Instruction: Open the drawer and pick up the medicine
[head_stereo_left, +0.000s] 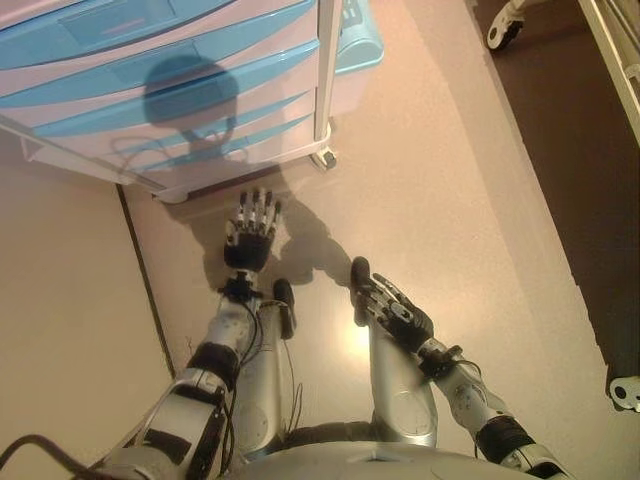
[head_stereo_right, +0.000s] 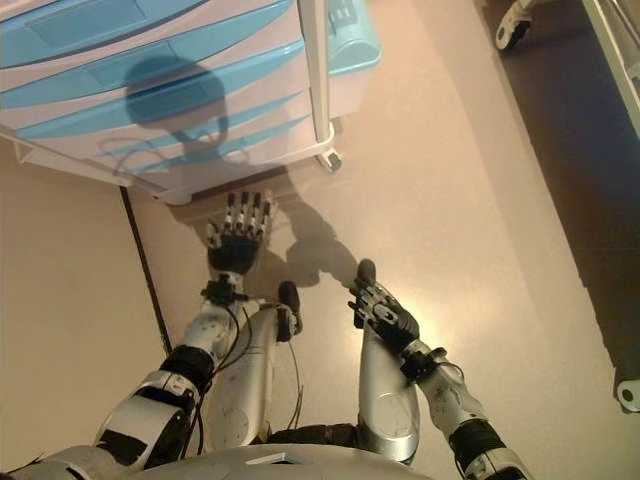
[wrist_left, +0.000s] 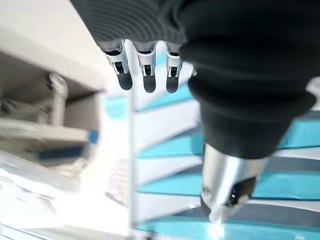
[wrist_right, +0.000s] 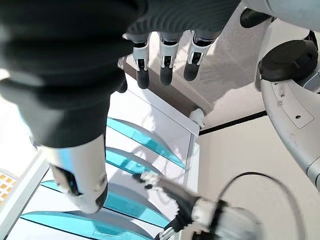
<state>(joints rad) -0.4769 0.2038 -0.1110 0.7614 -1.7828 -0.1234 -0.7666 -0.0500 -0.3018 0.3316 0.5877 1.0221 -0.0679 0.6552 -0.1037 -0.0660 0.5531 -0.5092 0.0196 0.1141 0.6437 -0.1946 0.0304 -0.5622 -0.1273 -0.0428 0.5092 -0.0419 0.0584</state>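
Drawers on the cabinet (head_stereo_left: 170, 90) all closed, medicine not visible, presumably inside. Left hand (head_stereo_left: 252, 228) below the cabinet base, fingers straight, empty. Right hand (head_stereo_left: 393, 308) further back, relaxed, empty. Risk: reaching from this low, fingers slip off a handle (head_stereo_left: 180, 110).

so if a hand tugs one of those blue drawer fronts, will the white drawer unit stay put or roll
The white plastic drawer unit with blue drawer fronts probably rolls: a small caster shows at its corner, on smooth floor. It looks like light plastic, so a hard tug may shift it. Both the left hand and the right hand hang open.
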